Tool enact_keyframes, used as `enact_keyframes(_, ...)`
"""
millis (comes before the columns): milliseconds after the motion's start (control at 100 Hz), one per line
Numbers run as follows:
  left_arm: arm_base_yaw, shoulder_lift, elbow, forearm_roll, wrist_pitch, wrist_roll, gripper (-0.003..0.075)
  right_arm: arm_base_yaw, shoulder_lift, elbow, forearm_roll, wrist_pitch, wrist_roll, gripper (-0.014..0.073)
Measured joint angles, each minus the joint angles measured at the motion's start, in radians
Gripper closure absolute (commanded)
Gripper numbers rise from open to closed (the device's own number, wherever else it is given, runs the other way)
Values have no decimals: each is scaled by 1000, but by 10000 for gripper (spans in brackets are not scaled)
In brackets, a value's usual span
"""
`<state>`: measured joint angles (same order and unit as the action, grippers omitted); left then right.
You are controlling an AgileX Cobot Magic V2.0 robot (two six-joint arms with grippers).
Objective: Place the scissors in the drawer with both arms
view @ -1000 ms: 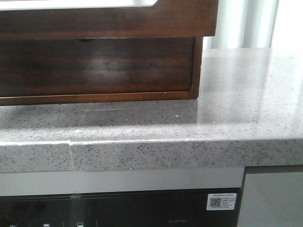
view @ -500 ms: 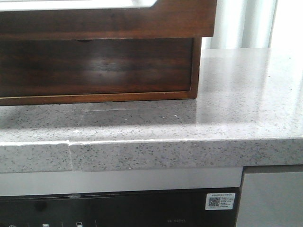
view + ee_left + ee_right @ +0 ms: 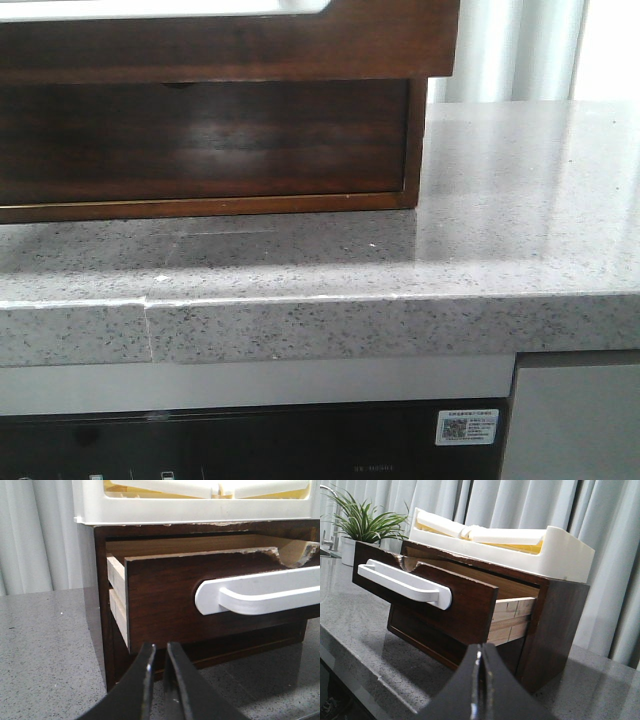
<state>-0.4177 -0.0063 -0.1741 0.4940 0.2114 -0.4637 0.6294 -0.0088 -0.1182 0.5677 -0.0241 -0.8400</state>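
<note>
I see the drawer (image 3: 165, 605) pulled partway out of the dark wooden box (image 3: 555, 615), which stands on the grey speckled desk (image 3: 500, 200). A white handle (image 3: 260, 592) runs across the drawer front, and a half-round notch is cut into the front's top edge. A white tray (image 3: 560, 550) sits on top of the box.

In the left wrist view, the left tool (image 3: 159, 677) sits low in front of the drawer's corner, its two dark fingers nearly together with only a narrow slit between them and nothing held. In the right wrist view, the right tool (image 3: 479, 680) faces the other corner of the drawer, its fingers pressed together and empty.

I cannot find the scissors in any view. A potted plant (image 3: 362, 522) stands on the desk beyond the box. The front view shows only the box's lower front and the desk edge.
</note>
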Motion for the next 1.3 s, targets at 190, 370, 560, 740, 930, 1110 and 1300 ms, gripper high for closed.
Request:
enact_keyframes(190,0,0,0,0,0,0,717,0,0,0,2,0,0,710)
enact_keyframes(370,0,0,0,-2,0,0,717,0,0,0,2,0,0,710)
enact_keyframes(560,0,0,10,-2,-2,0,717,0,0,0,2,0,0,710)
enact_keyframes(740,0,0,39,-89,27,0,717,0,0,0,2,0,0,710)
enact_keyframes(930,78,0,64,-307,52,135,717,0,0,0,2,0,0,710)
enact_keyframes(1110,242,0,148,-527,-102,430,717,0,0,0,2,0,0,710)
enact_keyframes(1300,387,0,180,-588,-193,506,717,0,0,0,2,0,0,710)
